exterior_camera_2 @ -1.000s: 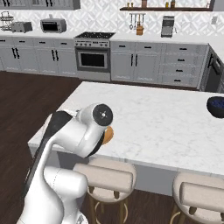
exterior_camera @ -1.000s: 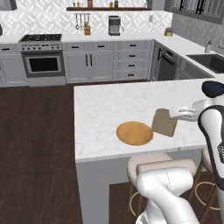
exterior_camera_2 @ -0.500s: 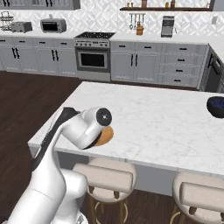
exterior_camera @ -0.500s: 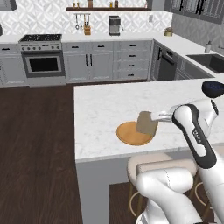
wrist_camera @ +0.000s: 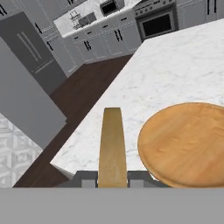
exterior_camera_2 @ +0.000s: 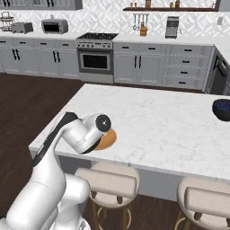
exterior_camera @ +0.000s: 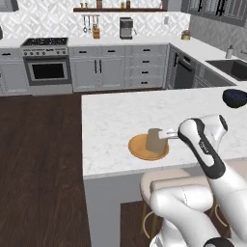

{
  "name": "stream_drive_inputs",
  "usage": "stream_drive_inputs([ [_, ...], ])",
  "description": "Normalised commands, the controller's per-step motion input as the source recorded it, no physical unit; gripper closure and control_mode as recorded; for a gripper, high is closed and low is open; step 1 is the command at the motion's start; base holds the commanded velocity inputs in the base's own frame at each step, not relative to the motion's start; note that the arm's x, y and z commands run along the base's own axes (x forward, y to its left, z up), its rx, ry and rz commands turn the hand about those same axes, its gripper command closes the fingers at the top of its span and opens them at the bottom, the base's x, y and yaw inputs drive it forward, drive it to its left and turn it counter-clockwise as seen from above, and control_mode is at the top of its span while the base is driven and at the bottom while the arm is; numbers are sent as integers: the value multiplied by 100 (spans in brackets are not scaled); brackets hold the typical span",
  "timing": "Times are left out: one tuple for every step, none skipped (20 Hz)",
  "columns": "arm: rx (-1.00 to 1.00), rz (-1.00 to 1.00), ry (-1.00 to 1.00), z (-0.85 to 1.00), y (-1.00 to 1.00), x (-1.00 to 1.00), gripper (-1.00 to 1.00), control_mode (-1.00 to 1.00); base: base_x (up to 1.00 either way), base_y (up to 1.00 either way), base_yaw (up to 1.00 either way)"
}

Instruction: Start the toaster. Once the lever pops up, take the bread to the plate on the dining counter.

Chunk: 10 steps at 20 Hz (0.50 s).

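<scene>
We see gripper [exterior_camera: 166, 134] fingers closed on the bread [exterior_camera: 155, 141], held edge-up; plate [exterior_camera: 139, 147] just beyond the fingertips, on dining counter [exterior_camera: 116, 116].

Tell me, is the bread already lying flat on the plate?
No: the bread stands on edge in the gripper, above the plate.

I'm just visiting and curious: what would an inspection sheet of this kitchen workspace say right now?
Surface: dining counter, white marble.
Job's things: bread held upright over the plate, not yet laid down; toaster on the far back counter.
Clutter: dark blue bowl near the counter's far end.
Grippers: gripper shut on the bread's edge.
Cables: nothing seen.
Surroundings: oven range, grey cabinets, two stools below the counter.
</scene>
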Motion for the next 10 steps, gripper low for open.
stream_drive_inputs([
  [-5, 0, -3, -21, 11, 18, 100, -100, 0, 0, 0],
  [-5, 0, -4, -19, 8, 18, 100, -100, 0, 0, 0],
  [-5, 0, -5, -16, 7, 20, 100, -100, 0, 0, 0],
  [-5, 0, -6, -14, 6, 23, 100, -100, 0, 0, 0],
  [-5, 0, -5, -15, 2, 22, 100, -100, 0, 0, 0],
  [-5, 0, -4, -19, 0, 22, 100, -100, 0, 0, 0],
  [-5, 0, -2, -24, 0, 24, 100, -100, 0, 0, 0],
  [-5, 0, -2, -24, 0, 26, 100, -100, 0, 0, 0],
  [-4, 0, -2, -22, 0, 25, 100, -100, 0, 0, 0],
  [-4, 0, -4, -17, 0, 27, 100, -100, 0, 0, 0],
])
